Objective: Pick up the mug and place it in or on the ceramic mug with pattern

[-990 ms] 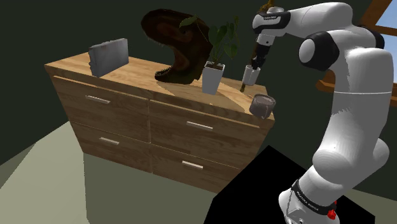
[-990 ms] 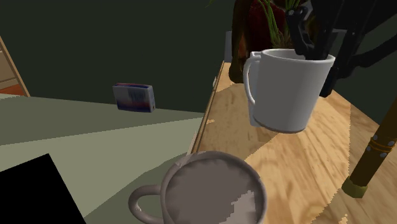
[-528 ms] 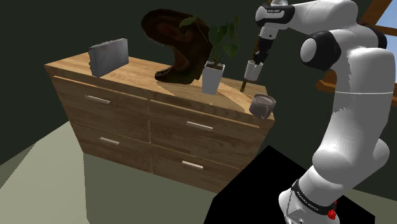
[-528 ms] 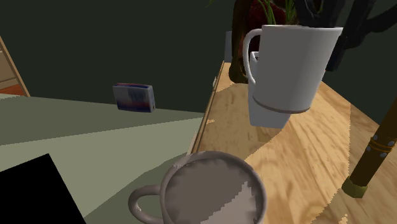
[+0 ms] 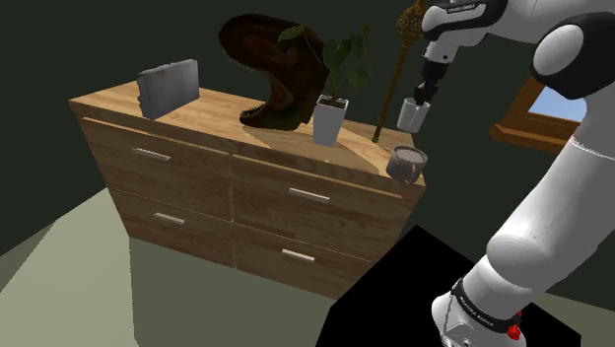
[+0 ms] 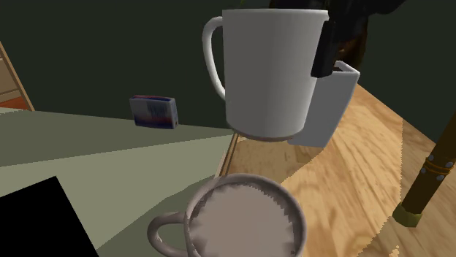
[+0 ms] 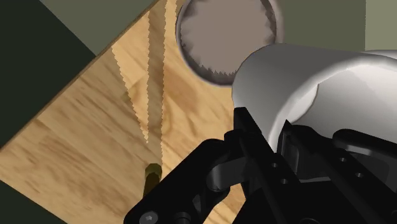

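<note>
Over the wooden dresser, our end effector clasps the white mug by its rim; we judge it stiff, light, slippery, breakable.

A wooden dresser bears a potted plant and a grey box.

A wooden dresser with four drawers carried the lot: a grey box-like thing stood upright at the end on the shoulder view's left, and a dark brown jaw-shaped sculpture sat mid-top. Just beside that was a white plant pot, then a slim brown pole. A mottled grey-brown mug sat upright near the right-hand corner.
</note>
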